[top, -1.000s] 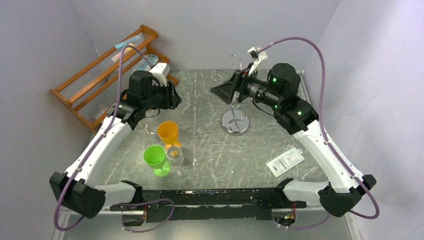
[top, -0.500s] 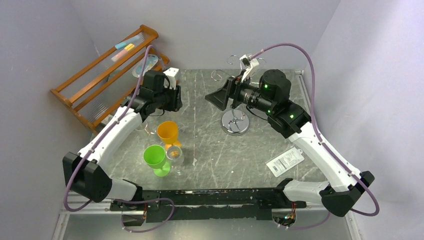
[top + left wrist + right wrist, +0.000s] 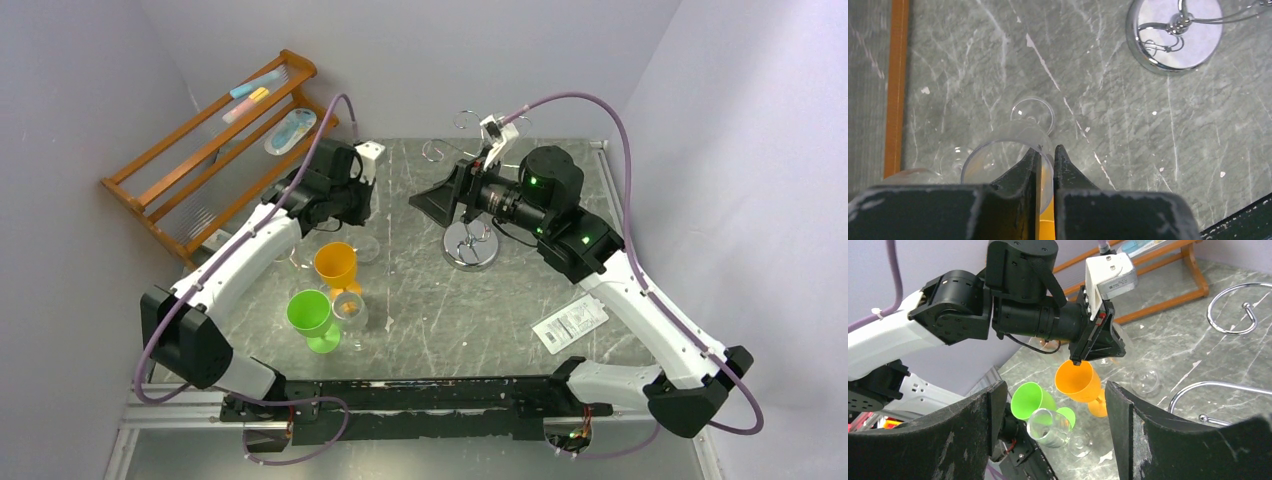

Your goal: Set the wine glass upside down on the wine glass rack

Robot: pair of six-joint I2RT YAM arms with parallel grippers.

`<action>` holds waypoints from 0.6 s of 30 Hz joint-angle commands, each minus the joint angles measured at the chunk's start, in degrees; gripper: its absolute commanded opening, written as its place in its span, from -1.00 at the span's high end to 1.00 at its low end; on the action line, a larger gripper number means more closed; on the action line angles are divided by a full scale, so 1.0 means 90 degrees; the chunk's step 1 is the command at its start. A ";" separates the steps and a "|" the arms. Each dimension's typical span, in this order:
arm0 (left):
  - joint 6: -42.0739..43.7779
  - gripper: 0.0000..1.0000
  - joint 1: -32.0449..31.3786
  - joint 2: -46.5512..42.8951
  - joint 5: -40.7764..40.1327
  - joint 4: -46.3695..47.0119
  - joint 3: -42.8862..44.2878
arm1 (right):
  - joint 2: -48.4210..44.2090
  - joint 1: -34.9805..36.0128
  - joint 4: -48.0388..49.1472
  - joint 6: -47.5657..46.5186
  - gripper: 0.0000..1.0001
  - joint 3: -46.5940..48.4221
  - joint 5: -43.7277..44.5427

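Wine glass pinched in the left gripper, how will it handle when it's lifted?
Probably slippery: the left gripper pinches only the thin, smooth rim of the wine glass. Likely to tilt or swing, since the bowl, stem and foot sit to one side of that pinch. Looks light but possibly fragile, being thin and clear; glass or plastic, I can't tell.

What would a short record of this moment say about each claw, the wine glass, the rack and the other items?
left claw: shut on the rim wall of the clear wine glass
right claw: open, empty, beside the wine glass rack
wine glass: mouth up, next to the orange goblet; not on the rack
wine glass rack: no glass on the loops that show
other items: green goblet, second clear glass, wooden shelf, white packet
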 commanded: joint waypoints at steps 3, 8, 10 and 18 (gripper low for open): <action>0.0359 0.90 -0.0171 -0.0414 -0.0135 -0.0188 0.0676 | -0.0194 0.0094 0.0246 0.0198 -0.50 -0.0203 0.0181; -0.0215 0.90 -0.0177 -0.1205 -0.0949 -0.0168 0.0920 | -0.0128 0.0115 0.0316 0.0504 -0.50 -0.0110 0.0433; -0.0473 0.90 -0.0177 -0.1676 -0.1292 -0.0002 0.0918 | -0.0027 0.0135 0.0300 0.0760 -0.50 -0.0039 0.0615; -0.1071 0.90 -0.0177 -0.3810 -0.1140 0.2344 -0.0045 | 0.0235 0.0388 0.1253 0.2211 -0.57 -0.0124 0.0909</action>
